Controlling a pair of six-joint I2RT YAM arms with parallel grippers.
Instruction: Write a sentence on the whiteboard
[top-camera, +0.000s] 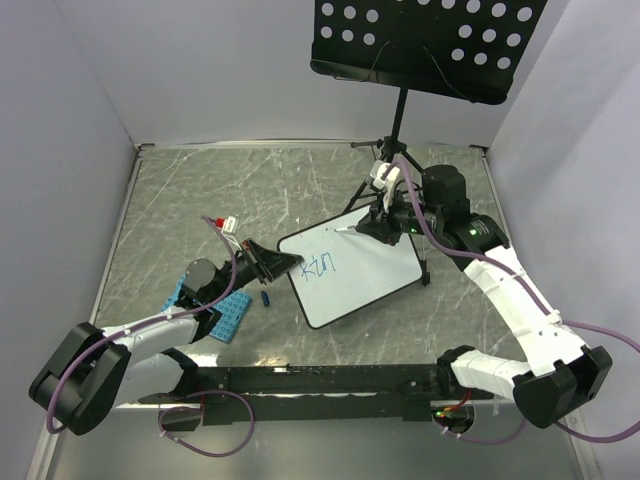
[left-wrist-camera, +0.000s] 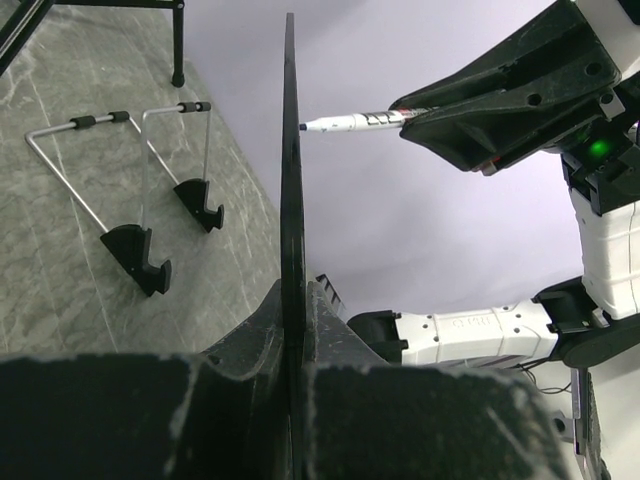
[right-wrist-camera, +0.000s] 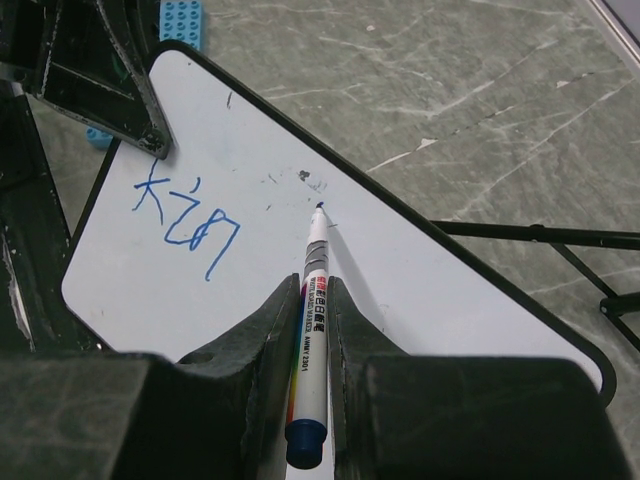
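Grey marbled table (top-camera: 180, 190), top view: whiteboard (top-camera: 370, 285) tilted at centre, blue script (top-camera: 321, 265) near its left end. Left gripper (top-camera: 287, 262) pinches the board's left edge; right gripper (top-camera: 370, 227) is over its upper edge.
Left wrist: board edge-on, clamped between fingers; wire stand (left-wrist-camera: 130, 215) on the table beside it.
Right wrist: fingers pressed on marker (right-wrist-camera: 313, 300), tip at the white face, contact unclear.

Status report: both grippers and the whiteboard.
Left gripper shut on whiteboard edge. Right gripper shut on marker, tip at whiteboard. Sentence barely begun. Nothing blocking.
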